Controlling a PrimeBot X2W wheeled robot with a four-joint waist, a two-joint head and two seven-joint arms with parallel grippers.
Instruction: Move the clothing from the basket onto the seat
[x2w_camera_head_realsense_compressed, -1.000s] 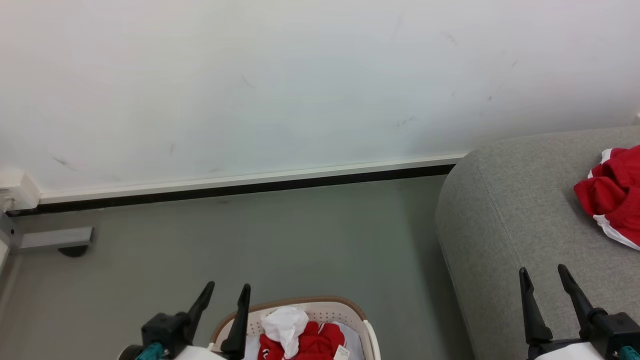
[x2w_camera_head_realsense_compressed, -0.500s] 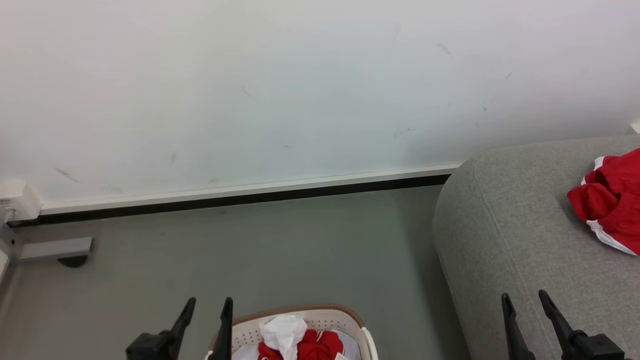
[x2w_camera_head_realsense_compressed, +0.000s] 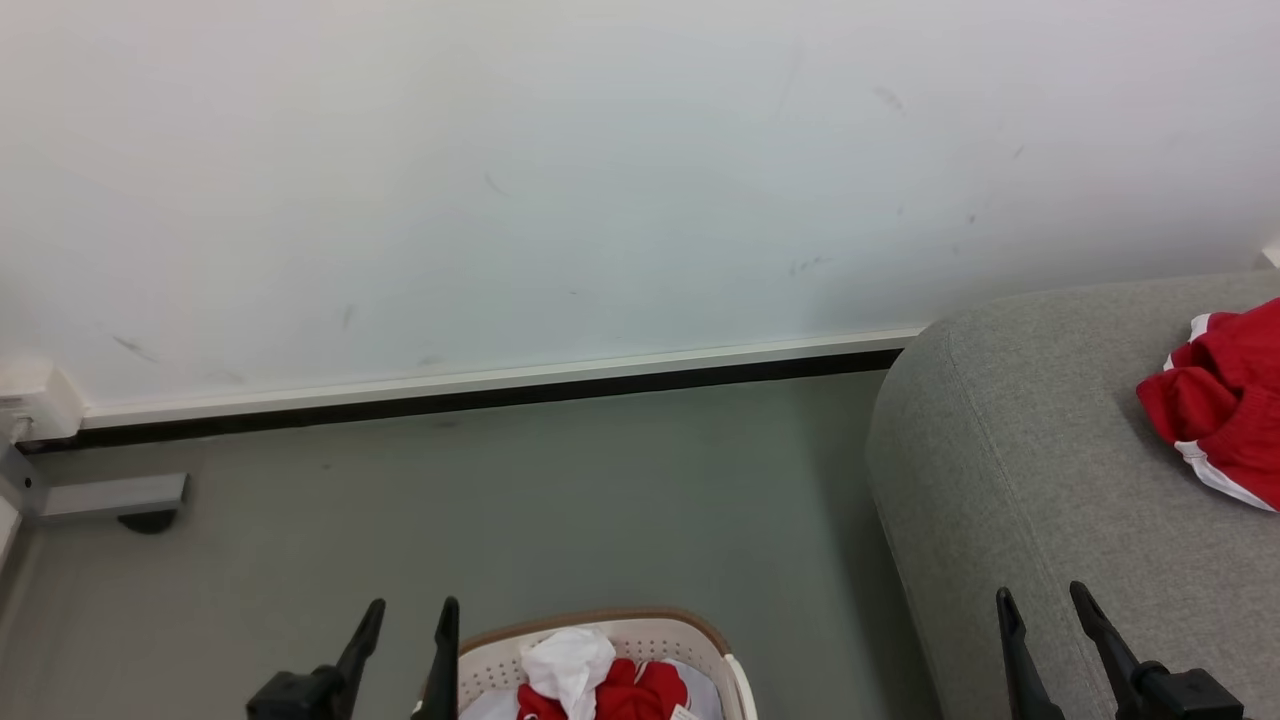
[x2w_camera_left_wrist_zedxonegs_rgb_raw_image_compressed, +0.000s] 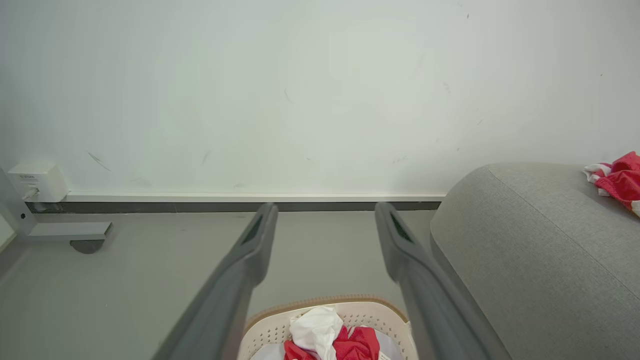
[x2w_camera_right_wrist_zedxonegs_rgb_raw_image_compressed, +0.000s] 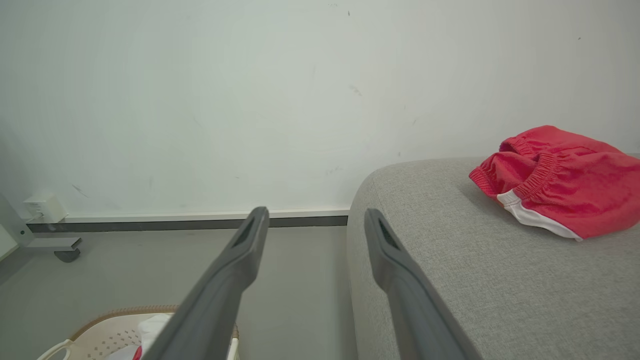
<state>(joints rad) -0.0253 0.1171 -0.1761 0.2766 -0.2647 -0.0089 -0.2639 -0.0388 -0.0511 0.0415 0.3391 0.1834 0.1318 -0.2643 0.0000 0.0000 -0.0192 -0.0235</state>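
Heaped in the basket (x2w_camera_head_realsense_compressed: 600, 618) at bottom centre: red-and-white clothing (x2w_camera_head_realsense_compressed: 610, 688), just right of the left pincer (x2w_camera_head_realsense_compressed: 413, 605), spread and empty. Lower right, over the seat (x2w_camera_head_realsense_compressed: 1000, 450): right pincer (x2w_camera_head_realsense_compressed: 1040, 590), spread too, well apart from it. Probably a job for the left, reaching right and down.

Red-and-white clothing (x2w_camera_head_realsense_compressed: 612, 688) heaped in basket (x2w_camera_head_realsense_compressed: 492, 664); red garment (x2w_camera_head_realsense_compressed: 1225, 405) on grey seat (x2w_camera_head_realsense_compressed: 1020, 460).

No legible text or labels
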